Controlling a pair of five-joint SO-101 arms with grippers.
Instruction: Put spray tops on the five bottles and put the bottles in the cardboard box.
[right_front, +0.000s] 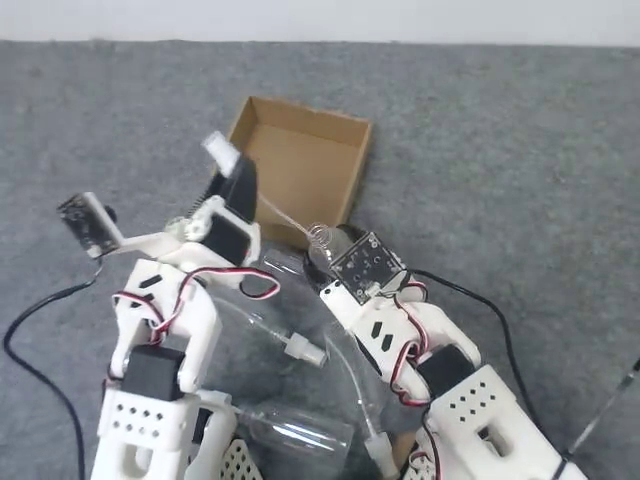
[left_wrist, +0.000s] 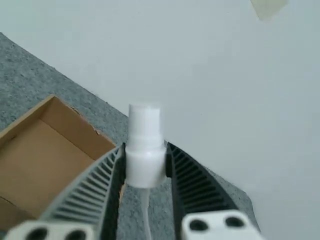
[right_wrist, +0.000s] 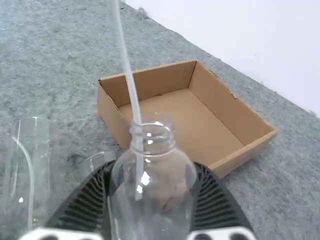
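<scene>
**Spray top's tube entering the bottle, beside the cardboard box**

Landmark for all positions: cardboard box (right_front: 305, 112), open side up on the grey carpet (right_front: 520, 150).

- Left gripper (left_wrist: 145, 149): jaws narrowed onto the white spray top (left_wrist: 145, 125), one ribbed finger on each side of its collar. The nozzle end sticks out past the fingertips. In the high view the top appears over the box's left wall, on the arm side.
- Dip tube (right_front: 285, 218): runs from the spray top at a slant along the box's arm-side wall, down to the bottle's mouth. In the right wrist view the tube passes through the threaded neck, with its end inside the bottle.
- Right gripper (right_wrist: 152, 170): clamped on the clear bottle (right_wrist: 152, 195), fingers against both sides of the body and the neck standing free beyond them. The bottle is held tilted above the carpet just outside the box's arm-side wall, near the right corner.
- The spray top sits well apart from the neck, joined only by the tube.
- Other bottles (right_front: 300, 430) lie on the carpet farther from the box, between the two arm bases. One has a top (right_front: 305, 350) fitted.
</scene>
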